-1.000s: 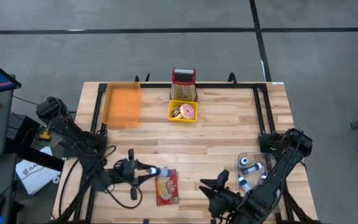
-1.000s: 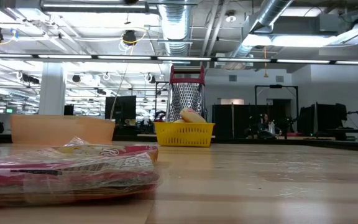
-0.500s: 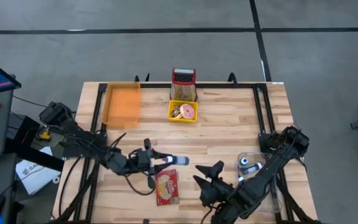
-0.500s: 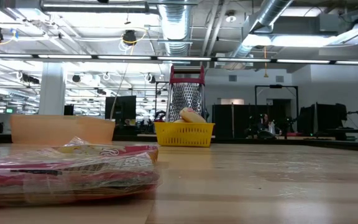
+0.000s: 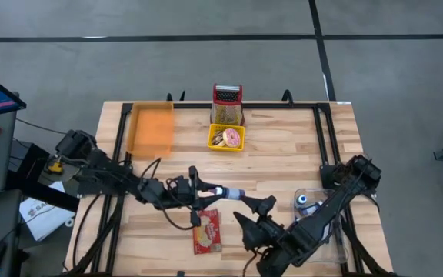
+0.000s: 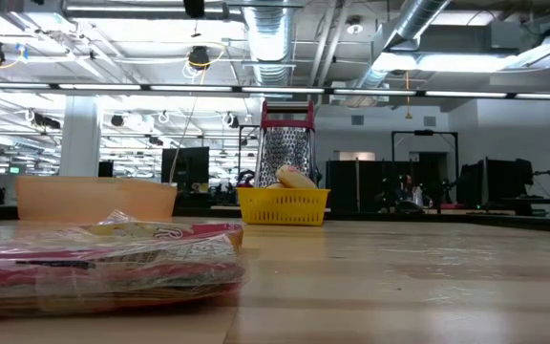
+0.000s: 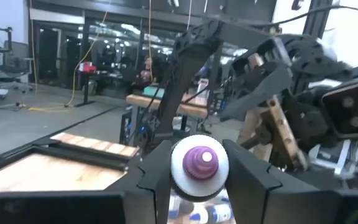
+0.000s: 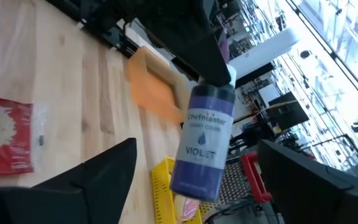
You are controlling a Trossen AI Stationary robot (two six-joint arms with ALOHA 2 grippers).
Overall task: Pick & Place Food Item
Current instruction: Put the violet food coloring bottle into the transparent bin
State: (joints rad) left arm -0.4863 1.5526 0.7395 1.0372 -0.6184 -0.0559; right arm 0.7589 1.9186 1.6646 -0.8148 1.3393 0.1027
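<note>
Two arms meet near the middle of the table (image 5: 283, 165) in the high view: the left gripper (image 5: 215, 191) reaches in from the left with its fingers clamped on a small purple bottle (image 5: 231, 193), held level above the wood, and the right gripper (image 5: 253, 213) comes up from the lower right with its jaws spread wide, one finger on either side of the bottle's free end but not touching it. Just below the bottle lies a red snack packet (image 5: 206, 231); farther back stand a yellow basket (image 5: 226, 138) with food in it, a red-topped grater (image 5: 227, 105) behind it, and an orange tray (image 5: 151, 129) toward the left rear corner. A clear bin (image 5: 311, 201) with more small bottles sits by the right arm. At table height neither arm nor bottle appears; only the snack packet (image 6: 103, 263) up close, the orange tray (image 6: 94, 199), the yellow basket (image 6: 283, 205) and the grater (image 6: 285, 143) show against the room. Through the left wrist camera the bottle's (image 7: 199, 164) purple cap faces forward, pinched between the two dark fingers (image 7: 151, 183), with the right arm looming beyond. Only the right wrist camera reads the label, "VIOLET", on the bottle (image 8: 205, 146) hanging between its own wide-apart fingers (image 8: 98, 180).
</note>
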